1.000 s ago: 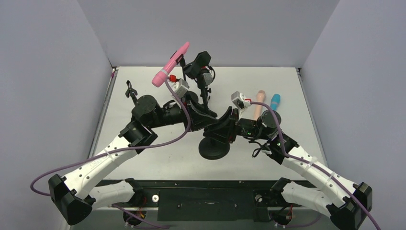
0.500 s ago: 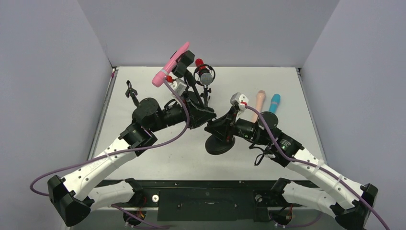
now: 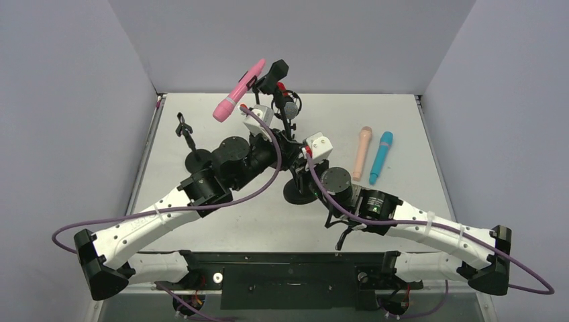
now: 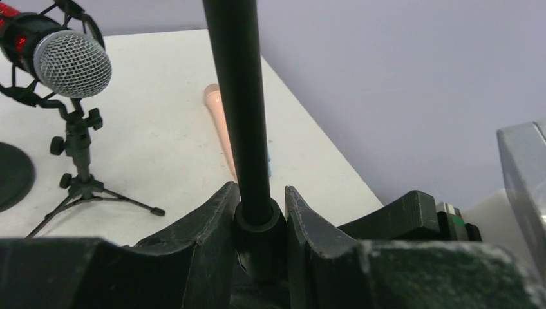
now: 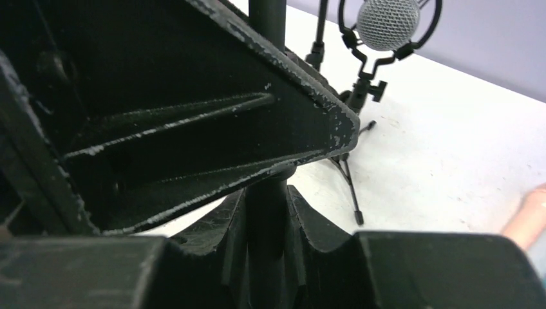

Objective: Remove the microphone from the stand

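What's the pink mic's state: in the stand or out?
In. The mic sits tilted in the clip atop the stand; left gripper and right gripper grip only the pole.

The top view is bright and even, with no glare on the table point(image 3: 416, 134). Only soft, faint shadows lie on it. In my left wrist view the pole point(image 4: 239, 96) and my fingers point(image 4: 206, 248) are very dark up close, but the mesh mic point(image 4: 71, 64) looks sharp. In my right wrist view the peach mic point(image 5: 529, 215) at the edge is blurry.
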